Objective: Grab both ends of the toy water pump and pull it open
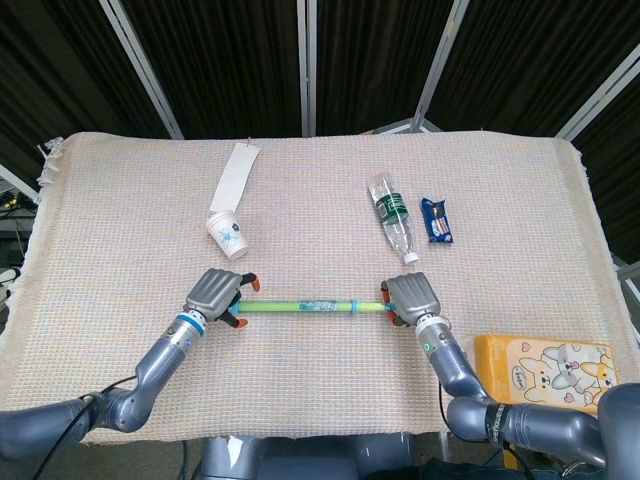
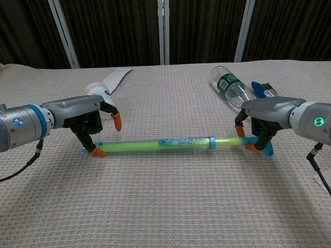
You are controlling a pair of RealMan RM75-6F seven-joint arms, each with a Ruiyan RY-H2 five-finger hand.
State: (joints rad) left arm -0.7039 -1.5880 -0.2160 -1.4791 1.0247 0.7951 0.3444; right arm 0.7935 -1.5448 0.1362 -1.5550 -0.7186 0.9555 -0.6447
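Observation:
The toy water pump (image 1: 305, 306) (image 2: 165, 143), a green tube with blue ends, lies left to right on the woven cloth. My right hand (image 1: 408, 295) (image 2: 269, 114) grips its right handle end, orange fingertips (image 2: 250, 148) curled around the thin rod. My left hand (image 1: 214, 294) (image 2: 85, 120) sits over the left blue tip. Its fingers straddle the tube, one orange fingertip (image 2: 94, 151) low in front of the tube and another (image 2: 118, 122) raised behind it, still spread apart. The left tip is hidden under the hand in the head view.
A paper cup (image 1: 228, 236) (image 2: 96, 88) lies on its side by a white paper strip (image 1: 236, 174) behind my left hand. A clear bottle (image 1: 393, 220) (image 2: 230, 88) and a blue snack packet (image 1: 437, 220) (image 2: 265, 90) lie behind my right hand. A yellow box (image 1: 545, 368) is at the front right.

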